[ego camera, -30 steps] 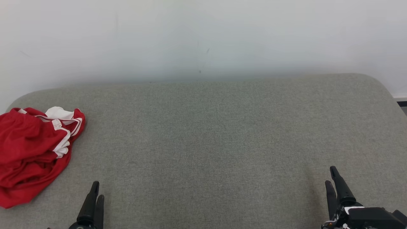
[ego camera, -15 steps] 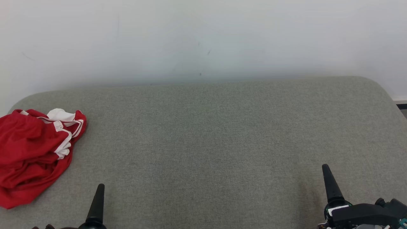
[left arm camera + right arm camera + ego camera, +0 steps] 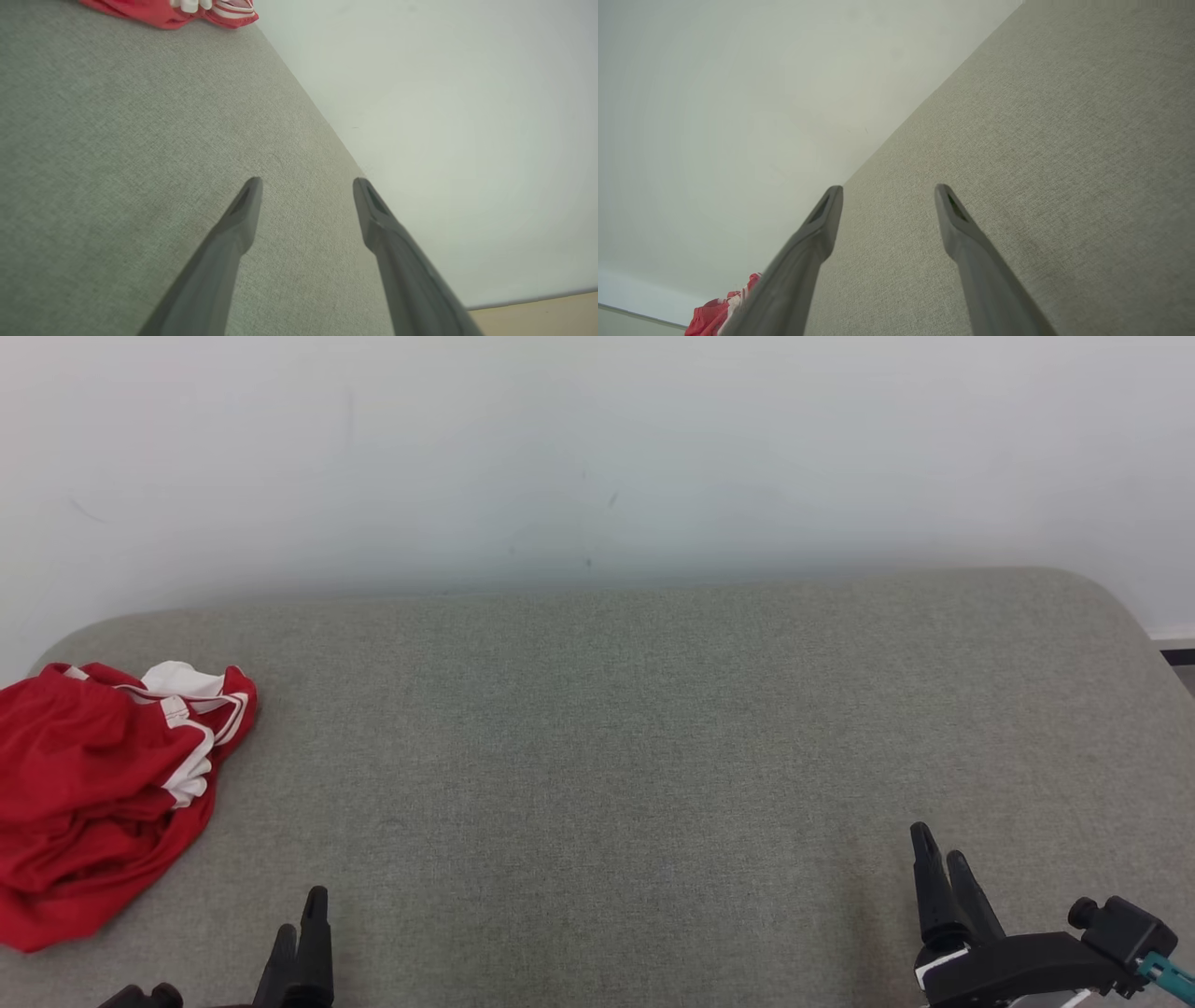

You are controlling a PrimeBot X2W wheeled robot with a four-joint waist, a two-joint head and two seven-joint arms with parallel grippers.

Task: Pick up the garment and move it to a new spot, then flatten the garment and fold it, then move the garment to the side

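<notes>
The crumpled red-and-white garment [image 3: 103, 793] lies at the frame's left edge on the grey cushion [image 3: 597, 728], up and left of the left gripper [image 3: 303, 915] and apart from it. The right gripper [image 3: 938, 847] sits at lower right. Both claws gape wide, holding nothing.

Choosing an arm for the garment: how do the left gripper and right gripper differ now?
The left gripper sits lower left, near the crumpled red garment; the right gripper sits lower right, far across the grey cushion from it. In the head view the right gripper shows its black body behind the fingers; the left gripper shows little beyond its fingers. Both are open and empty.
</notes>
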